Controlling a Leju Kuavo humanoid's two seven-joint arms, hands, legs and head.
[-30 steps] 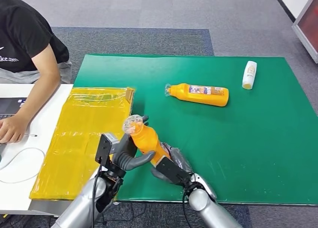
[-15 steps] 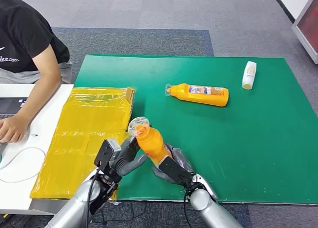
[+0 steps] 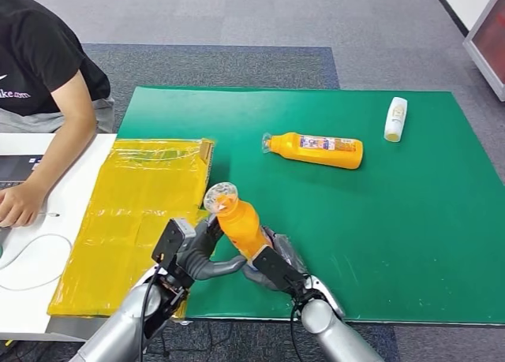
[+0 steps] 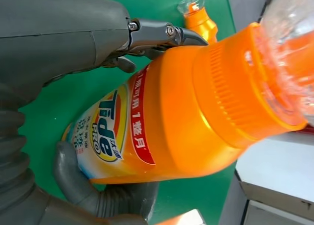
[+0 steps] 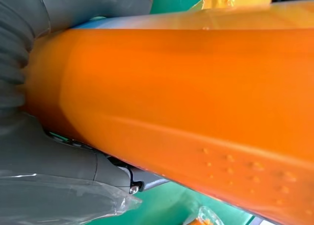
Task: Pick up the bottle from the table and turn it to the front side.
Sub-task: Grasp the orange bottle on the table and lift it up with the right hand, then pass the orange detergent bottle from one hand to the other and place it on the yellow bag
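Orange plastic detergent bottle with clear cap (image 3: 237, 220) held tilted above green mat (image 3: 381, 244), near front edge. Right hand (image 3: 275, 266) wraps base; left hand (image 3: 200, 250) curls round upper body. Risk: smooth plastic slips during turn if 1 hand loosens early, dropping bottle on mat.

Both silver arms raised from below, converging at the near table edge. Left hand (image 3: 200, 251) wrapped round the orange bottle (image 3: 238, 222), thumb beneath, fingers (image 4: 163, 33) along its body. Right hand (image 3: 275, 266) clasping the bottle's lower end from the opposite side.
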